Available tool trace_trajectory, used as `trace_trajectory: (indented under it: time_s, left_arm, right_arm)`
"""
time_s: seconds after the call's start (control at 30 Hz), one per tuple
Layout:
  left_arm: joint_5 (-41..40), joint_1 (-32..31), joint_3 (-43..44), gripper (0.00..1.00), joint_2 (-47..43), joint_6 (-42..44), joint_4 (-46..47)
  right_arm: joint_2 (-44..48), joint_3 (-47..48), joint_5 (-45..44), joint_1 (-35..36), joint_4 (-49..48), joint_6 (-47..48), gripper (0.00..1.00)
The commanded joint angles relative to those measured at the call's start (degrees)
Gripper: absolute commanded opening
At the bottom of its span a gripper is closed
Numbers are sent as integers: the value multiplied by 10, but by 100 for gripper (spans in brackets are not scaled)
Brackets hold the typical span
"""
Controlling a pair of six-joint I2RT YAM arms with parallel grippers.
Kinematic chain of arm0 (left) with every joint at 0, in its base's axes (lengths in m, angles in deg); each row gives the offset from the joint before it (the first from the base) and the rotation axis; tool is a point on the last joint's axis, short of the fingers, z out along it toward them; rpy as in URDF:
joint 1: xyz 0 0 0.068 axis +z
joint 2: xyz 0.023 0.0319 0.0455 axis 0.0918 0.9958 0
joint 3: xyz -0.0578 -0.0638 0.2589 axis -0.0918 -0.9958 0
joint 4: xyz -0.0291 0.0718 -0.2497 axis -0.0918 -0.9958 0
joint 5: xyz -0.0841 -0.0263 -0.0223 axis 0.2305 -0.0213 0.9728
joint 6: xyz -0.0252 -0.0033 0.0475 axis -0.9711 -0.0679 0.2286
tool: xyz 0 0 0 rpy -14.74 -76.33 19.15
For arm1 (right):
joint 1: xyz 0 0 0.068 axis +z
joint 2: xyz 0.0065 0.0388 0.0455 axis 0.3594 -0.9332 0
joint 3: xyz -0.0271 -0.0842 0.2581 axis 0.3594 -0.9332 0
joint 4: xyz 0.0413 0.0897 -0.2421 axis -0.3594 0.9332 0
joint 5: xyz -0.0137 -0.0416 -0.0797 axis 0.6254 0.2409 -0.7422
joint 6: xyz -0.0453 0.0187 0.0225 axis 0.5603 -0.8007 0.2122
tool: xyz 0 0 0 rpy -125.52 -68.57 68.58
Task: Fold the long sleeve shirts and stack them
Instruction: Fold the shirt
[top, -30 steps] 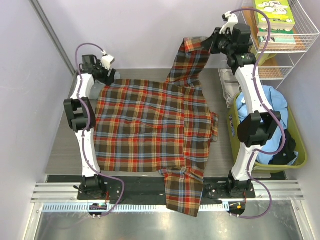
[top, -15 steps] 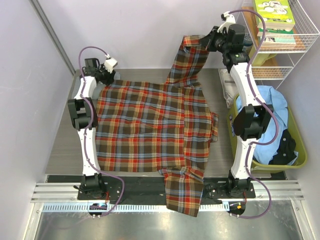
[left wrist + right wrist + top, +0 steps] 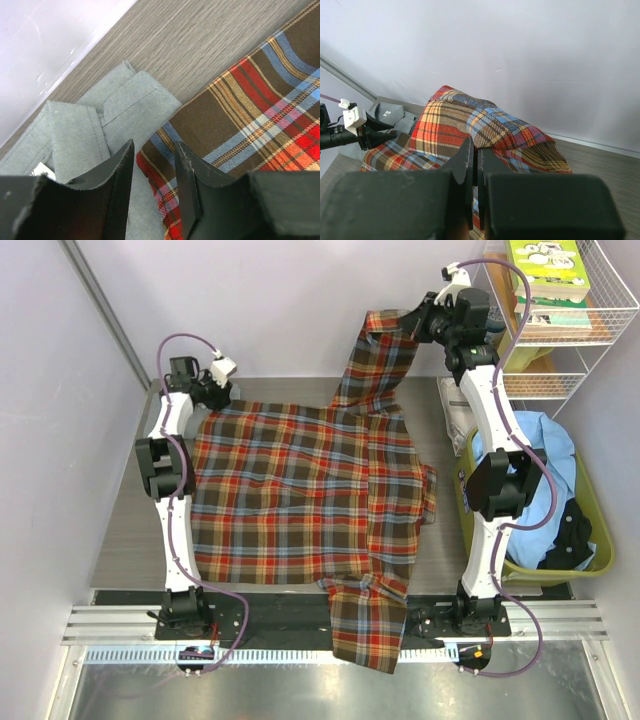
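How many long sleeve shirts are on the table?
2. The plaid flannel shirt lies spread across the table, one sleeve held up by the right gripper. The pale grey shirt lies by its far-left corner, seen only by the left wrist camera. Others may be hidden.

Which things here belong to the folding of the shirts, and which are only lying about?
For the job: plaid flannel shirt, spread on the table, one sleeve pinched in the right hand; pale grey shirt under its corner, at the left hand.

Lying about: green basket holding blue cloth and dark cloth; books on the wire shelf.
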State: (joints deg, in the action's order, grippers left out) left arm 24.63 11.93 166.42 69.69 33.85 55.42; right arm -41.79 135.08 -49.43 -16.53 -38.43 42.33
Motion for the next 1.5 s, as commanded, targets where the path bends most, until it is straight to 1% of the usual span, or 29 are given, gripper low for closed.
trace_trajectory:
  time_s: [0.0,0.07,0.1,0.13,0.17,0.23,0.27,0.33,0.37,0.43,0.53,0.63,0.73,0.8,0.93,0.97,1.13,1.17,1.27,1.4,1.43,1.47]
  left_arm:
    - [-2,-2,26,39,13,18,-17]
    - [-5,-2,35,38,22,19,-25]
    - [0,-1,39,33,24,19,-31]
    - [4,-1,38,31,22,18,-33]
    - [10,-1,38,25,16,17,-33]
    - [25,-1,39,18,9,4,-27]
    - [28,-1,38,9,5,-1,-23]
    - [33,-1,36,2,-12,-21,-14]
    - [34,-2,30,0,-18,-27,-2]
    - [38,0,11,0,-45,-43,16]
    - [41,2,-19,0,-81,-45,43]
    - [56,9,-35,0,-112,-44,44]
    - [83,20,-56,0,-137,-32,29]
    - [99,27,-70,0,-164,-1,6]
    - [133,42,-135,0,-213,45,-22]
    - [139,49,-144,0,-233,55,-29]
    - [171,68,-200,0,-287,142,-84]
    - [172,70,-214,0,-295,157,-113]
    - [183,78,-241,0,-325,196,-148]
    - [194,85,-312,0,-375,255,-191]
    - [195,85,-326,0,-398,267,-200]
    - [194,85,-338,0,-409,296,-210]
  right_arm:
    - [9,14,-2,3,-31,8,1]
    - [9,15,0,3,-29,9,1]
    - [8,16,2,3,-31,8,1]
    - [8,17,4,2,-31,8,1]
    - [8,18,5,3,-31,8,1]
    - [8,21,7,3,-32,7,1]
    - [7,23,7,3,-31,7,1]
    - [9,27,8,3,-30,5,1]
    - [11,27,9,2,-31,3,1]
    - [15,28,10,2,-30,2,1]
    - [26,28,14,3,-28,-2,1]
    - [52,17,21,3,-19,-7,1]
    - [82,-16,31,3,-18,-10,1]
    - [117,-49,36,3,-17,-10,1]
    - [178,-107,45,2,-15,-11,1]
    - [205,-118,45,3,-11,-11,1]
    - [287,-200,53,3,-1,-19,1]
    - [300,-210,54,2,4,-20,1]
    - [355,-256,56,3,16,-24,1]
    - [417,-326,57,3,33,-26,1]
    - [440,-337,55,4,37,-24,1]
    - [451,-348,54,3,44,-22,1]
